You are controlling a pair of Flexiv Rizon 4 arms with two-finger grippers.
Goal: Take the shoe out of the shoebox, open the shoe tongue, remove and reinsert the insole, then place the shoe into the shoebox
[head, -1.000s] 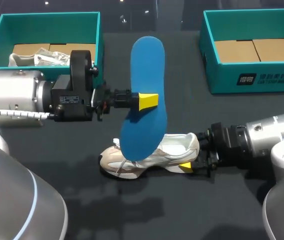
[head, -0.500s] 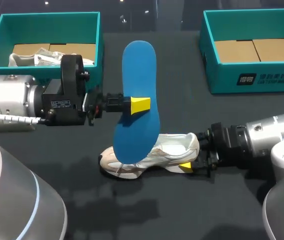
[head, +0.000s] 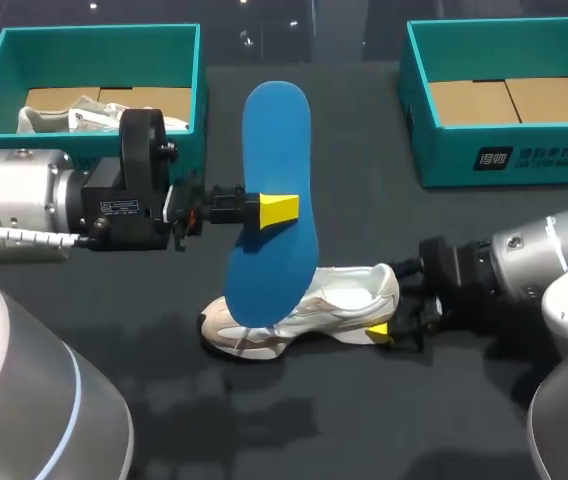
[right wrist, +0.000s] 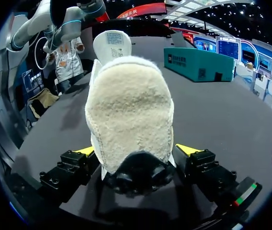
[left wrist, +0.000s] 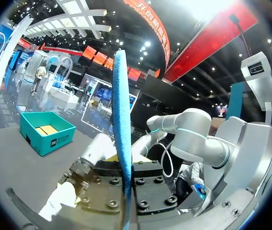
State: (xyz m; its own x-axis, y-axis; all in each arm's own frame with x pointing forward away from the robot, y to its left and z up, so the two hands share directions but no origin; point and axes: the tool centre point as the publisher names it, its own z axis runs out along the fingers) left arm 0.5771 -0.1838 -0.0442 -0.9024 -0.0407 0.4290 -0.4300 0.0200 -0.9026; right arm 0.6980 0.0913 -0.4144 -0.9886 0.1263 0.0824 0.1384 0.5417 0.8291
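A blue insole (head: pixel 274 200) stands on edge above the table, with my left gripper (head: pixel 279 210) shut on its middle. In the left wrist view the insole (left wrist: pixel 120 120) rises straight up from between the closed jaws. Under it a white and beige shoe (head: pixel 344 295) lies on the black table, toe to the left. My right gripper (head: pixel 389 308) is at the heel. In the right wrist view the fleece-lined heel (right wrist: pixel 131 105) sits between the spread fingers of my right gripper (right wrist: pixel 136 151), and the yellow fingertips (right wrist: pixel 187 149) stand just off its sides.
A teal shoebox (head: pixel 94 40) at the back left holds a second shoe (head: pixel 74 112) and paper. Another teal shoebox (head: pixel 504 150) stands at the back right, showing only cardboard inside. Black tabletop lies bare in front of the shoe.
My left arm has drawn the insole a little to the left. My right gripper has widened slightly at the heel and its wrist has shifted a bit.
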